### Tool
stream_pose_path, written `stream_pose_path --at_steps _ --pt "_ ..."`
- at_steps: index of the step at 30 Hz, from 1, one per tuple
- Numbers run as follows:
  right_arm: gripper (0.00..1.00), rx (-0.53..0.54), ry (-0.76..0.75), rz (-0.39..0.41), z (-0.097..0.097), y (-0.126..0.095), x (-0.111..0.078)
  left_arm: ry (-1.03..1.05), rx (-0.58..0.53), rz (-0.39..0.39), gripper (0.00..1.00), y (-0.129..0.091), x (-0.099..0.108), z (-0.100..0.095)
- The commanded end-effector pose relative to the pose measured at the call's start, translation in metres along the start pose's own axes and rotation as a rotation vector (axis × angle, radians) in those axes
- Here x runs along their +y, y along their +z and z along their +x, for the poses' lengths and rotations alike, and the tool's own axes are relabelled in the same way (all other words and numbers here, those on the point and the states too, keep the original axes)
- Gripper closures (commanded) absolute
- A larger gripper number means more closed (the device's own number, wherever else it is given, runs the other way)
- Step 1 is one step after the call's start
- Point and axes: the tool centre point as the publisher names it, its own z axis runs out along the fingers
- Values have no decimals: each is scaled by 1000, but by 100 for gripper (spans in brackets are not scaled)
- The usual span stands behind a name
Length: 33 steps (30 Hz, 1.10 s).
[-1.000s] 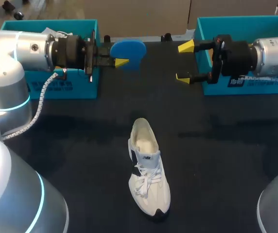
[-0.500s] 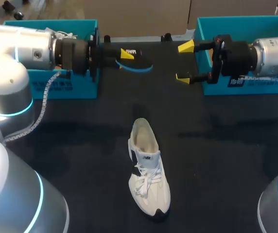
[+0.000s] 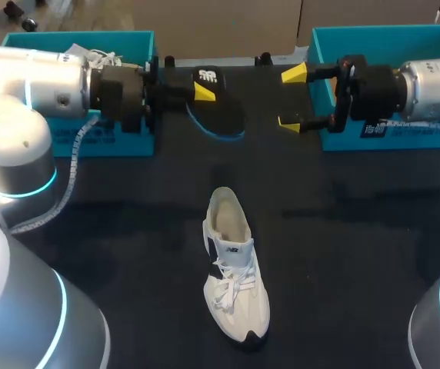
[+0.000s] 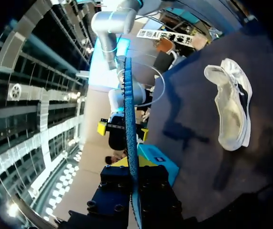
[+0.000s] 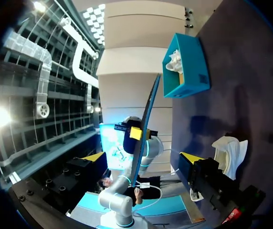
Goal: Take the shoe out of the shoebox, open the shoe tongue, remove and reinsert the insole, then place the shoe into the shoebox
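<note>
While the shoe [image 3: 234, 277] lies at the middle of the worktop [image 3: 343, 231], heel toward 12 o'clock and toe toward 6, its dark insole [image 3: 224, 108] is held in the air at 12 o'clock from it, well apart. The middle of the insole is clamped between the fingers of the left gripper [image 3: 201, 92]. The right gripper [image 3: 295, 98] is held at 1 o'clock from the shoe, its fingers spread wide with nothing between them. One teal shoebox [image 3: 116, 142] is set at 10 o'clock, another [image 3: 374, 37] at 2 o'clock.

Handover to the right gripper is judged the step in hand. Gripped near its middle only, the thin insole could be buckled against the collar if lowered off line. The unsteadied shoe could also be pushed along the worktop.

The insole's broad face is shown only in the head view. In both wrist views only its blue edge is seen. The clamp on both faces is made plain in the left wrist view alone.
</note>
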Motion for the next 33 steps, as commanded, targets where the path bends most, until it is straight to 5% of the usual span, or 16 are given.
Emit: stream_pose_path --at_steps 1,12,30,33 --pt "0 -1 0 -1 0 1 0 99 -25 -4 100 15 8 -1" --pt "0 -9 -9 -17 -1 2 1 283 -91 -19 100 20 20 -2" --pt "0 -79 -74 21 -5 50 -6 298 -96 -9 100 31 33 -3" --pt "15 -81 -77 22 -6 53 -5 295 -102 -11 100 32 32 -2"
